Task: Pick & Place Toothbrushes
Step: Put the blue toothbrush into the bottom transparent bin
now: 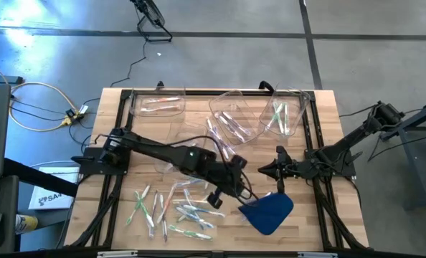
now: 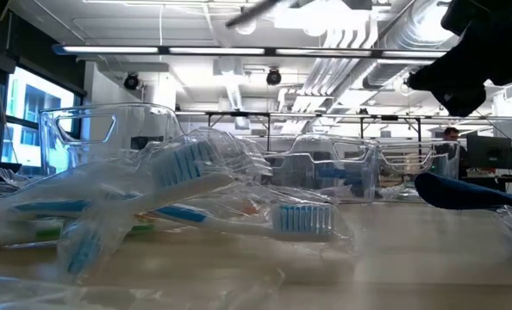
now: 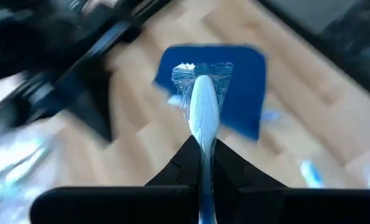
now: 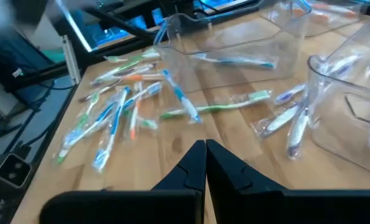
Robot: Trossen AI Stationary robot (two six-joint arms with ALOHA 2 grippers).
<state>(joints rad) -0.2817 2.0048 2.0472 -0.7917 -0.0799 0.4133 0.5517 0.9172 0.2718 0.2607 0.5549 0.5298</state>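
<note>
We have the left gripper (image 3: 202, 163) clamped on a wrapped toothbrush (image 3: 203, 112), held above the blue cloth (image 1: 269, 212). Carry step; next we need a bin. Right gripper (image 4: 205, 163) waits closed, empty.

Table (image 1: 328, 122): pale wood planks, matt, visible grain. Bins (image 1: 231, 115): clear hard plastic, glossy, smooth. Toothbrushes (image 1: 181, 208) near the cloth: smooth plastic handles sealed in crinkly clear glossy wrap. Cloth (image 1: 270, 211): blue fabric, matt, soft. Left gripper (image 3: 200, 174), right gripper (image 4: 205, 155): black matt plastic-looking fingers.
</note>
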